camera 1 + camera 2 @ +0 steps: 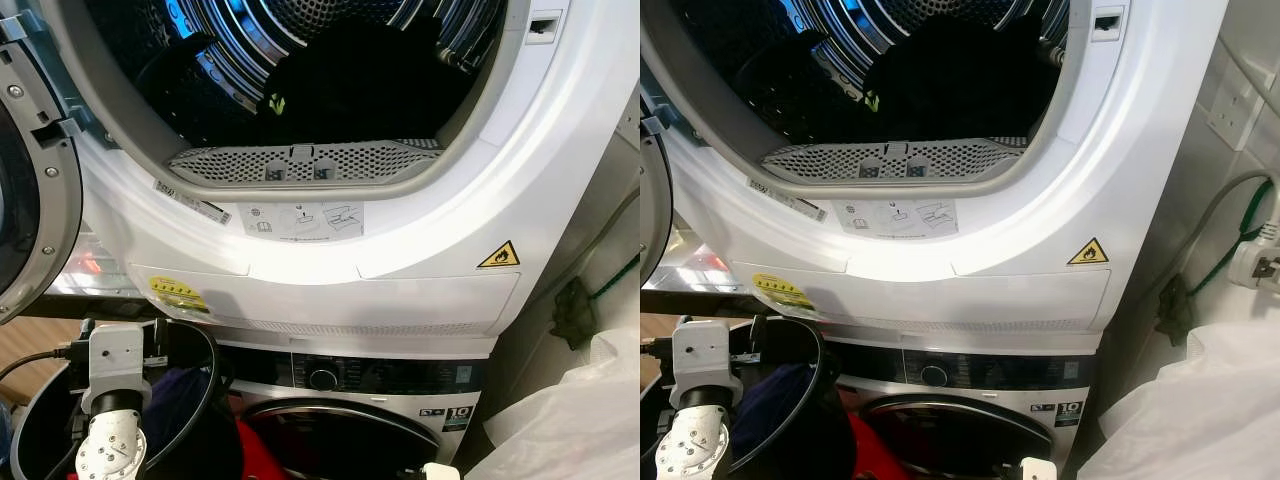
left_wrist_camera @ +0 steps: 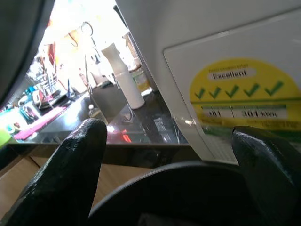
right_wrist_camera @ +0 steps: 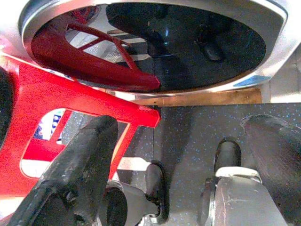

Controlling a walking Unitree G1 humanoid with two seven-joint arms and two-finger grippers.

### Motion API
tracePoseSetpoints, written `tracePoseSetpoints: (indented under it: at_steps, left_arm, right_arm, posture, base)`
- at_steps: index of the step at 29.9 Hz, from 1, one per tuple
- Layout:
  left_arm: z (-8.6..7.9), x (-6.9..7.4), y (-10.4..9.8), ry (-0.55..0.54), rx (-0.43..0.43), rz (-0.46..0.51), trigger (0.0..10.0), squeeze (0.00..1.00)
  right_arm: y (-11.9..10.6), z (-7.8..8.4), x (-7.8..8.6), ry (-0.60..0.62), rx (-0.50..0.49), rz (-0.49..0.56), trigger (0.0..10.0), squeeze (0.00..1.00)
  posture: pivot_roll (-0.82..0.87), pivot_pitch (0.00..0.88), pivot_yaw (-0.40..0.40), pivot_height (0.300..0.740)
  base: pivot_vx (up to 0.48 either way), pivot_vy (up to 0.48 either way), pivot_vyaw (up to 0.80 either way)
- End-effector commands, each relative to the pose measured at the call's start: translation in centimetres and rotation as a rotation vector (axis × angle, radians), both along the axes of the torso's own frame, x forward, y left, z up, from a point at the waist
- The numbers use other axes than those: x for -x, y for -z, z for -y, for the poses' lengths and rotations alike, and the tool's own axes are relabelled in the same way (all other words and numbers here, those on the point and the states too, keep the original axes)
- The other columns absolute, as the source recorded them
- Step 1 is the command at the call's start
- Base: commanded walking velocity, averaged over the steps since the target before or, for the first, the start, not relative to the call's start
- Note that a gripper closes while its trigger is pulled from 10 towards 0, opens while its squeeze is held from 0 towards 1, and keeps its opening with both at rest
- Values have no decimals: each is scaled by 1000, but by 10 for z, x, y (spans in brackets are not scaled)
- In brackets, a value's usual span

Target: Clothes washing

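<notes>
Nearest to us, the left gripper [image 2: 169, 155] hung with its two black fingers [image 2: 70, 160] spread apart over the rim of one round black laundry basket [image 1: 200, 350], nothing between them. Dark blue clothing [image 1: 770, 400] lay in that basket, beside one red plastic stool [image 3: 42, 108]. Our right gripper [image 3: 174, 160] pointed down at the speckled grey floor [image 3: 193, 127], fingers apart and empty.

We counted two stacked white machines. The lower washing machine [image 1: 380, 385] had its dark glass door [image 3: 188, 47] closed. Above it, the white tumble dryer [image 1: 330, 260] stood open, its round door [image 1: 30, 200] swung to our left. Deep inside the ribbed steel drum lay one heap of black clothes [image 1: 350, 90], behind the perforated grey lint filter [image 1: 300, 160].
</notes>
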State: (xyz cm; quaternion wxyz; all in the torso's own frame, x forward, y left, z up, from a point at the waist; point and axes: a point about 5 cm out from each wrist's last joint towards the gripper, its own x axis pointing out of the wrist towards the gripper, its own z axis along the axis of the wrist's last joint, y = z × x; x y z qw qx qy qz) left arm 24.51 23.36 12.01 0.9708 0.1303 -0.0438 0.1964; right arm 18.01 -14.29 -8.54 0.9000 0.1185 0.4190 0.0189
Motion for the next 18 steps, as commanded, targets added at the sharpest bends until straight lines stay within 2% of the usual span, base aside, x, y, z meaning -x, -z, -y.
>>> tracePoseSetpoints:
  at_steps: [1,6,11,15,18]
  left_arm:
    - [-5,-1,-1,-13,5,1,10000,0]
    - [-9,-7,-16,-36,-25,66,10000,0]
    - [-15,-6,-28,-68,-32,107,10000,0]
    - [-21,-3,-28,-111,15,96,10000,0]
    - [-28,-3,-16,-162,125,42,10000,0]
  right_arm:
    - [-2,-7,-4,17,-22,11,10000,0]
    - [2,-15,4,-38,-29,-22,10000,0]
    - [3,-17,6,-63,-32,-28,10000,0]
    - [3,-17,5,-72,-27,-29,10000,0]
    - [1,-18,2,-76,-28,-24,10000,0]
  posture:
    - [-9,0,143,740]
    - [60,0,120,740]
    - [114,0,97,740]
    - [125,0,102,740]
    - [121,0,110,740]
  base:
    - [0,0,0]
    - [0,0,0]
    - [0,0,0]
    - [0,0,0]
    - [0,0,0]
